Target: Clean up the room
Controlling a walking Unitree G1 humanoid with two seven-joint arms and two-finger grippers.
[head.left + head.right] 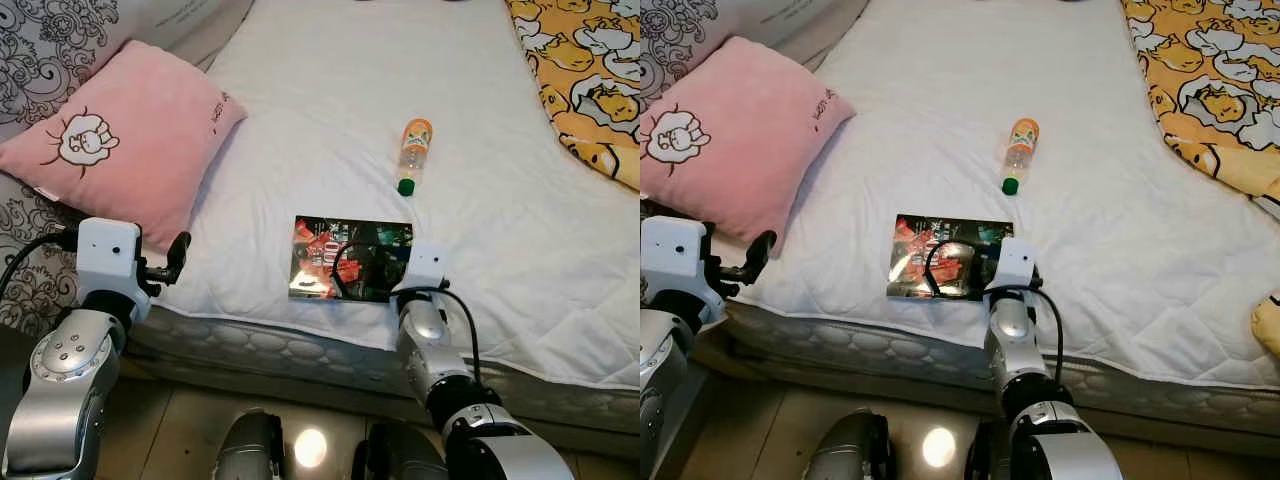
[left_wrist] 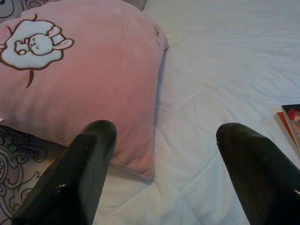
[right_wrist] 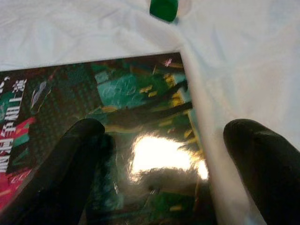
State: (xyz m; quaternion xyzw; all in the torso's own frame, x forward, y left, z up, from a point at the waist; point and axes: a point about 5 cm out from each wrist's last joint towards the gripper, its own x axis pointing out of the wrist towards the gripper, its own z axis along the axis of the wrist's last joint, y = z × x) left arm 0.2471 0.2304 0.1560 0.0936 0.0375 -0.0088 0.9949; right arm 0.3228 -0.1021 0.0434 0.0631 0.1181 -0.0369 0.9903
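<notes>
- Head views: a glossy book (image 1: 350, 258) lies at the bed's (image 1: 330, 100) near edge, a bottle (image 1: 413, 153) just beyond it — nothing tidied yet.
- Left wrist view: left gripper (image 2: 171, 173) spread open, empty, near a pink pillow (image 2: 79, 79).
- Right wrist view: right gripper (image 3: 168, 173) open over the book's corner — ungrasped.

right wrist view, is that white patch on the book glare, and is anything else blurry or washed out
Right wrist view: yes, a bright glare patch sits on the glossy book cover, and the right gripper fingers are soft and out of focus. Left eye view: the same cover shows a small highlight, and a light reflection spots the floor. Left wrist view: the left gripper fingers are blurred, the pink pillow clear.
</notes>
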